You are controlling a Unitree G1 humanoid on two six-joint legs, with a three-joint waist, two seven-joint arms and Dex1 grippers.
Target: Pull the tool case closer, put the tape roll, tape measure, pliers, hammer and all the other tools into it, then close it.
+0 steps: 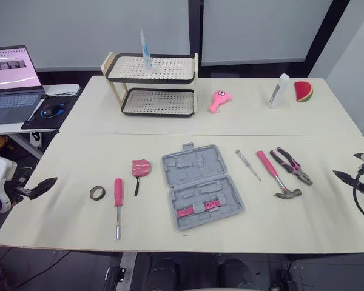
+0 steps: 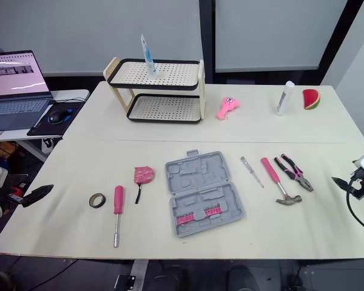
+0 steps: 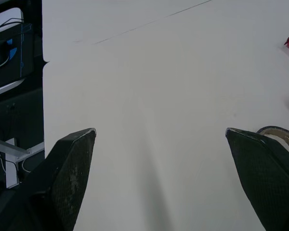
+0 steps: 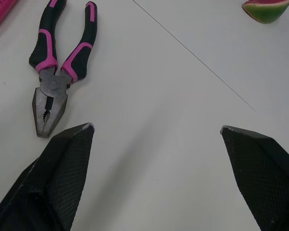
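The grey tool case [image 1: 200, 185] lies open and flat at the table's middle, with a row of pink bits in its near half. Left of it are a pink tape measure [image 1: 141, 168], a pink-handled driver [image 1: 118, 206] and a tape roll [image 1: 97, 193]. To its right lie a thin screwdriver [image 1: 248, 165], a pink-handled hammer [image 1: 276, 176] and pliers [image 1: 293, 165]. My left gripper [image 1: 42, 186] hovers open at the table's left edge, apart from the tape roll [image 3: 279, 134]. At the right edge my right gripper [image 1: 346, 177] is open and empty, a short way from the pliers [image 4: 55, 82].
A two-tier rack [image 1: 151, 85] holding an upright tube [image 1: 145, 51] stands at the back. Beside it are a pink toy [image 1: 218, 100], a white bottle [image 1: 279, 91] and a watermelon slice [image 1: 303, 91]. A laptop [image 1: 12, 79] and mouse [image 1: 51, 110] sit on a side desk at left.
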